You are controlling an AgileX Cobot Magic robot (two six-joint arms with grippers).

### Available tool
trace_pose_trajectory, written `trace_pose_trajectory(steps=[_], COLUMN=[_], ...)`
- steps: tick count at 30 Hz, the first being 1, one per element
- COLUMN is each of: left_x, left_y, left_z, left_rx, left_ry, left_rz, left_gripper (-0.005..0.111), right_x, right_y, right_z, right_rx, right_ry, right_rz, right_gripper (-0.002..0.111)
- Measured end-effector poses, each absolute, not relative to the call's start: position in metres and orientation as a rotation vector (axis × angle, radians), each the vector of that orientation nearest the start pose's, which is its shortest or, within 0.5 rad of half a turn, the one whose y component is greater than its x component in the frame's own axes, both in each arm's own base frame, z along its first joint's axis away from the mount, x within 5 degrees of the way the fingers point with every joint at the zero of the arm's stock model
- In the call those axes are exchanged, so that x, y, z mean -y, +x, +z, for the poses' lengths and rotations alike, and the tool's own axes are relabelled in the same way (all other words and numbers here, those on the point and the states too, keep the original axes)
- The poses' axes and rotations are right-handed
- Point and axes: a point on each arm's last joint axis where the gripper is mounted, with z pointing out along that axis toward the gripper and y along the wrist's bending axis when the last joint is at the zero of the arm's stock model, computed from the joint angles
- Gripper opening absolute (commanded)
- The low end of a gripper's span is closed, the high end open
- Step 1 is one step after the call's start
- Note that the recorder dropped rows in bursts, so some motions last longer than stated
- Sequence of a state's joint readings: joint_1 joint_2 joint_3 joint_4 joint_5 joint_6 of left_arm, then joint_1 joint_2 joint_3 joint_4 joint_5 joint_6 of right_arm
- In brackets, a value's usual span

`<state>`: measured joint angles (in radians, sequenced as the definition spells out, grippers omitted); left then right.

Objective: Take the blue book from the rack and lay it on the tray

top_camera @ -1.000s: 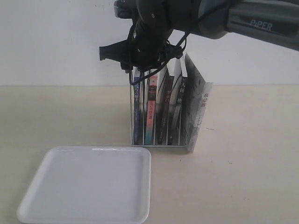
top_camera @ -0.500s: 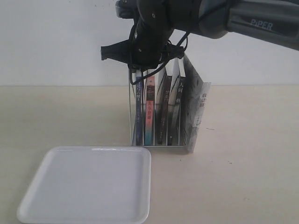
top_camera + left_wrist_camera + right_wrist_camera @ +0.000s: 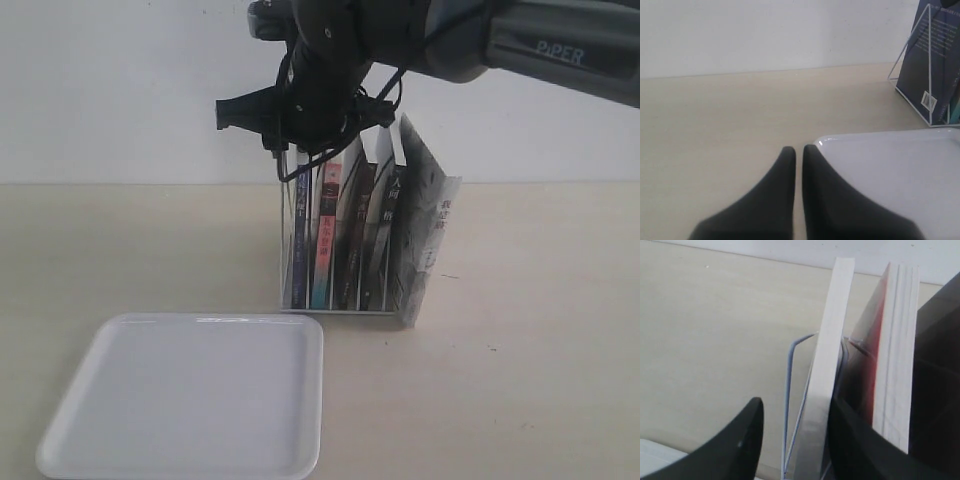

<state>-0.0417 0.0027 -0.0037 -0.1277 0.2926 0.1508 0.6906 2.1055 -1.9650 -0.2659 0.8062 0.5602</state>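
My right pincer [image 3: 297, 160] hangs over the left end of the rack [image 3: 345, 312], at the top edge of the blue book [image 3: 300, 240]. The book stands almost upright in the leftmost slot, spine toward the near side. In the right wrist view the pincer [image 3: 797, 405] is spread and not clamped. One finger [image 3: 742, 440] is out in free air on the book's outer side, with a white rack wire [image 3: 790, 390] and a gap between it and the pale page edge of the book [image 3: 832, 355]. The other finger [image 3: 855, 440] is pushed down between the blue book and the red-covered neighbour [image 3: 895, 340], and looks to be touching the blue book's cover.

The pink-and-teal spine [image 3: 322, 250] stands just beside the blue one, so that side is tight. To the right are dark books, then the grey-white marbled book [image 3: 428, 235] leaning at the rack's right end. Left of the rack the table [image 3: 130, 250] lies bare.

The tray [image 3: 200, 395] sits near and to the left, its far right corner just beside the rack's near edge.

My left pincer [image 3: 795, 150] is closed, only a thin slit between its fingers, low over the table by a corner of the tray [image 3: 890, 165].
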Motion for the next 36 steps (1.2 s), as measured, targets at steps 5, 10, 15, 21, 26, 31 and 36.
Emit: trace_pose_trajectory(steps=[5,10,15,21,26,31,36], left_x=[0.0056,0.0056,0.0056,0.0056,0.0056,0.0056,0.0056], left_y=[0.0544,0.0544,0.0544,0.0544,0.0544,0.0544,0.0544], left_z=[0.1880,0.1880,0.1880,0.1880,0.1880,0.1880,0.1880], left_rx=[-1.771,-1.771,-1.771,-1.771,-1.771,-1.771,-1.771], left_ry=[0.089,0.089,0.089,0.089,0.089,0.089,0.089], left_rz=[-0.042,-0.042,-0.042,-0.042,-0.042,-0.042,-0.042], left_gripper=[0.004,0.004,0.004,0.004,0.004,0.004,0.004], right_x=[-0.2974,-0.2974,-0.2975,-0.2978,-0.2974,-0.2938,-0.2930], right_y=[0.3872,0.3870,0.3869,0.3867,0.3856,0.3812,0.3789], right_z=[0.2880,0.2879,0.2878,0.2877,0.2880,0.2927,0.2923], right_rx=[-2.395,-2.398,-2.401,-2.404,-2.416,-2.446,-2.469], right_ry=[-0.290,-0.284,-0.271,-0.268,-0.263,-0.251,-0.249], right_rz=[0.266,0.269,0.276,0.282,0.283,0.272,0.260], right_gripper=[0.041,0.041,0.041,0.041,0.041,0.041,0.041])
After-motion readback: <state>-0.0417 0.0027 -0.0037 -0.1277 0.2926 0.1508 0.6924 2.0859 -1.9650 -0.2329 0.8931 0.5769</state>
